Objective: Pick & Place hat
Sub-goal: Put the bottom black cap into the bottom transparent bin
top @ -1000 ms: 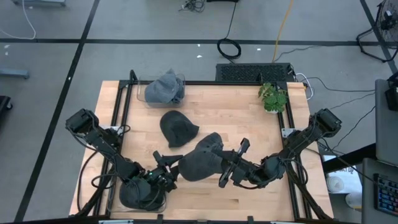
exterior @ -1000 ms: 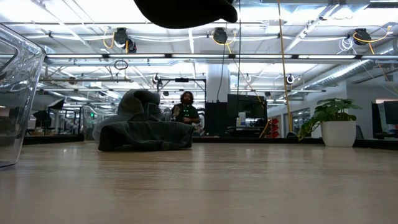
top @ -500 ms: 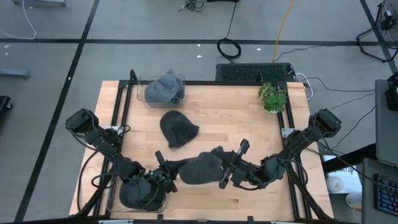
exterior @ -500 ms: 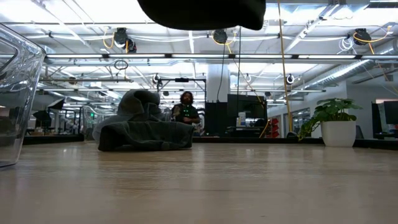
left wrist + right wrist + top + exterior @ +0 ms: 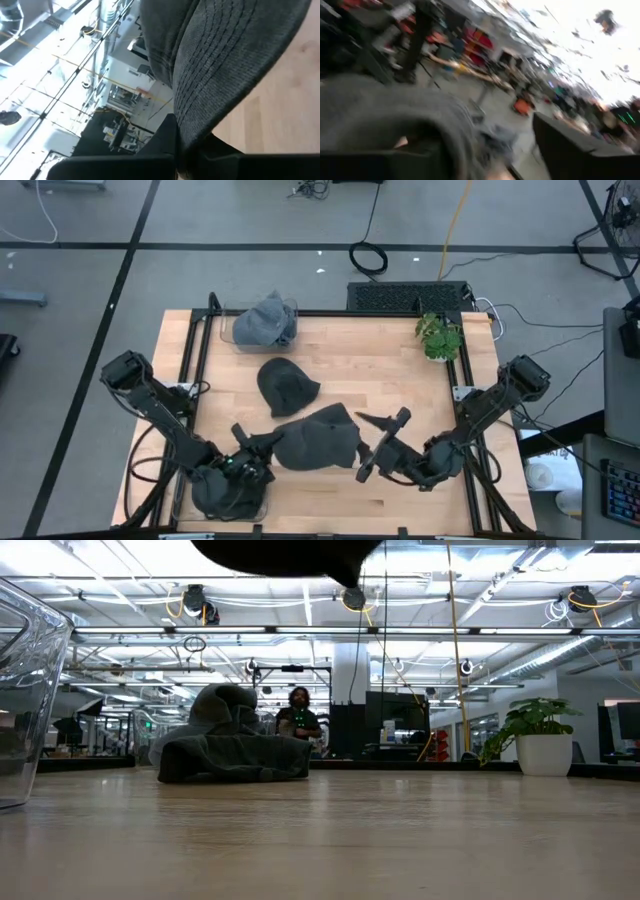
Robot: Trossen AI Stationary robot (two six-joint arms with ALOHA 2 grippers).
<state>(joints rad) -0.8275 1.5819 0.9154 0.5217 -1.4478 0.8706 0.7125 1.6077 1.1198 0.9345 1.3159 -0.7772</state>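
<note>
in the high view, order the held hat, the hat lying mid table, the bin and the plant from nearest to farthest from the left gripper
1. Held hat, in the left gripper.
2. Loose hat, mid table.
3. Bin, far left corner.
4. Plant, far right corner.

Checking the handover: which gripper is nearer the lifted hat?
Left. The left gripper is shut on the lifted hat at its edge toward the left arm. The right gripper sits just off the opposite edge, jaws open.

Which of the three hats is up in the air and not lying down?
The dark hat at the table's front, clamped by the left gripper. One other dark hat lies flat mid-table; the lighter grey hat sits in the clear bin.
</note>
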